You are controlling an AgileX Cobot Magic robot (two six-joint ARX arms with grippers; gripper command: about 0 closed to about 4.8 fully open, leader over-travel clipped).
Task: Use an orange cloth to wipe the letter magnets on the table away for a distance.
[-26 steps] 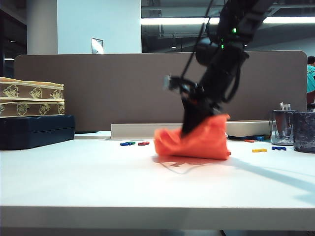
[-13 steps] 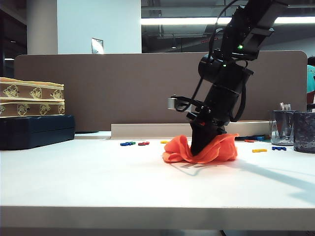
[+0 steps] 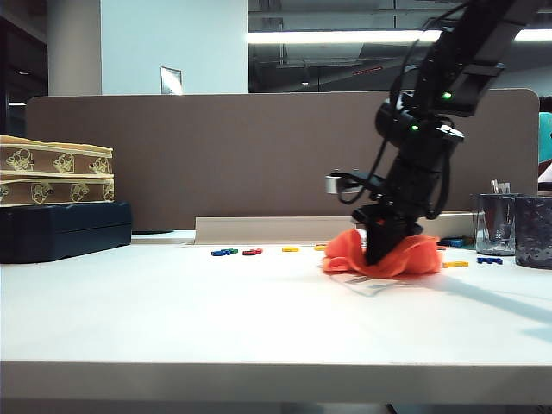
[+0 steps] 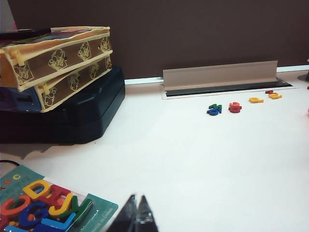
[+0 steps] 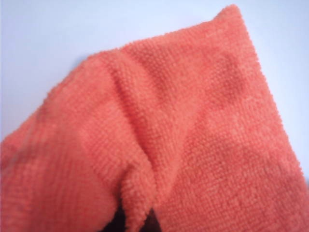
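Right gripper [image 3: 377,255] clamped on orange cloth [image 3: 384,253] bunched on table [image 3: 216,319] amid letter magnets [image 3: 251,252]; left gripper [image 4: 136,212] closed, idle; risk: bunched cloth skipping magnets.

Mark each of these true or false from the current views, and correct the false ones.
1. The right gripper is shut on the orange cloth, pressing it onto the table. True.
2. The cloth is spread flat. False: it is bunched in a crumpled heap around the gripper.
3. Blue, green and red letter magnets lie on the table left of the cloth. True.
4. The left gripper holds a corner of the cloth. False: it hangs shut over bare table near a pack of letters, far from the cloth.
5. Two patterned boxes are stacked on a dark case. True.
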